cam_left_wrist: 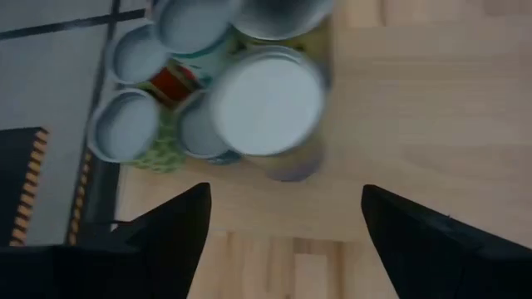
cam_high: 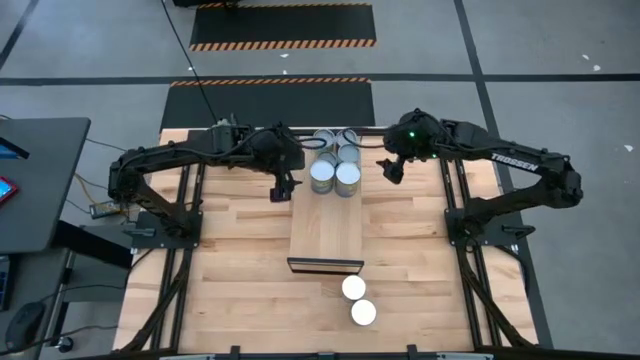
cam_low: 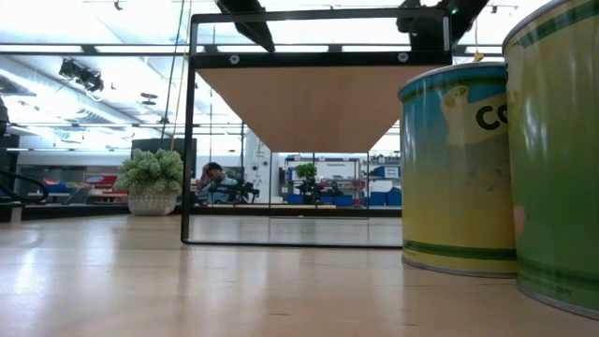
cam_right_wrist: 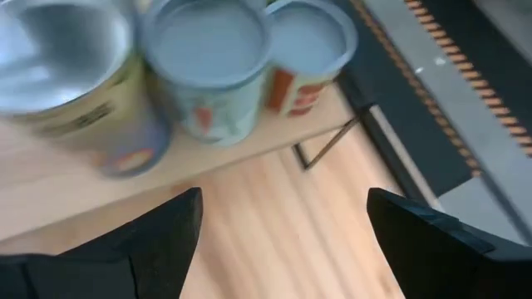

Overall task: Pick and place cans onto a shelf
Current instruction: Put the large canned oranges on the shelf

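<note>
The shelf [cam_high: 326, 225] is a light-wood plank on a black wire frame [cam_low: 187, 140], standing raised above the table. Several cans [cam_high: 335, 160] stand upright in a cluster on its far end. Two of them, nearest the middle [cam_high: 322, 177], have bright tops. Two white-topped cans [cam_high: 353, 288] [cam_high: 363, 313] stand on the table by the shelf's near end, and show large in the low view [cam_low: 459, 168]. My left gripper [cam_high: 283, 186] hangs open and empty left of the cluster [cam_left_wrist: 266, 100]. My right gripper [cam_high: 391, 168] hangs open and empty right of the cluster [cam_right_wrist: 208, 50].
The black frame's leg and foot [cam_right_wrist: 324, 145] stand at the shelf's far right corner, close to my right gripper. A green plant in a pot [cam_low: 150, 183] shows beyond the table. Bare tabletop [cam_high: 240, 260] lies on both sides of the shelf.
</note>
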You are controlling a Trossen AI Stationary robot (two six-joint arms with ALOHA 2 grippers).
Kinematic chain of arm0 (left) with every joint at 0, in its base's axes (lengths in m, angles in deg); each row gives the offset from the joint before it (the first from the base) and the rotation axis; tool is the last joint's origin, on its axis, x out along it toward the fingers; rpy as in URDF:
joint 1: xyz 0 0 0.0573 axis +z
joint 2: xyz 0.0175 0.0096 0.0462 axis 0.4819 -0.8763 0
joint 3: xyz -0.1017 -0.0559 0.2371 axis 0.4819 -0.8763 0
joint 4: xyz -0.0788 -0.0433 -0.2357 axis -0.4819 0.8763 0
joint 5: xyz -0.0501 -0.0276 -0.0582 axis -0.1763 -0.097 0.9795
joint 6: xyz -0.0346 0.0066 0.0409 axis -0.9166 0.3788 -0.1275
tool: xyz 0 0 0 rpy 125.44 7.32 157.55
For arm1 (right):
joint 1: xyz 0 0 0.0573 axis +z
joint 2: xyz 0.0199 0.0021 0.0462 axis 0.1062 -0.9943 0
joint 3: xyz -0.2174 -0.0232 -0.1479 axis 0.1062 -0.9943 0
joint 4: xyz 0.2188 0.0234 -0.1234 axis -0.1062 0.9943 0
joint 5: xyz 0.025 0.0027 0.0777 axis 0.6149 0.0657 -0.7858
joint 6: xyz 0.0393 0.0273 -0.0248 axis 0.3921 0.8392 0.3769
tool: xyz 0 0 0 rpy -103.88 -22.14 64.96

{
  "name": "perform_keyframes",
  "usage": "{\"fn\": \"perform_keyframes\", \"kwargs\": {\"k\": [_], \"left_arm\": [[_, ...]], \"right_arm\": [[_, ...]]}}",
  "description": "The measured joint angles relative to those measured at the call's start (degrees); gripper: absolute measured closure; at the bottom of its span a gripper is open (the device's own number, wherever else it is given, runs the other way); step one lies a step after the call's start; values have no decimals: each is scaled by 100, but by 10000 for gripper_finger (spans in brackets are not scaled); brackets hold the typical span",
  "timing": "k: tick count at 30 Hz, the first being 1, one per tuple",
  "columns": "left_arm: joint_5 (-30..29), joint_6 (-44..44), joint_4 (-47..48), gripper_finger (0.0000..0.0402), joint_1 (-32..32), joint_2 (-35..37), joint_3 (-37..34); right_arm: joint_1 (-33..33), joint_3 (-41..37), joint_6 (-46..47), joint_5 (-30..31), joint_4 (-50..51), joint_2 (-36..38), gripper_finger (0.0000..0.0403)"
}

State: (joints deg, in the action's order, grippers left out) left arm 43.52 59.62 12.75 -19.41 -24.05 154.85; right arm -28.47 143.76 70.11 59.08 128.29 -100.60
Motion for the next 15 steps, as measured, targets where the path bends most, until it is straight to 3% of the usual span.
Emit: {"fn": "perform_keyframes", "kwargs": {"k": [10,15], "left_arm": [[148,-235,635,156,-704,79,-27],[149,-586,612,188,-1175,233,-477]], "right_arm": [[943,0,1215,-358,845,228,55],[1646,0,2118,-343,923,236,55]]}}
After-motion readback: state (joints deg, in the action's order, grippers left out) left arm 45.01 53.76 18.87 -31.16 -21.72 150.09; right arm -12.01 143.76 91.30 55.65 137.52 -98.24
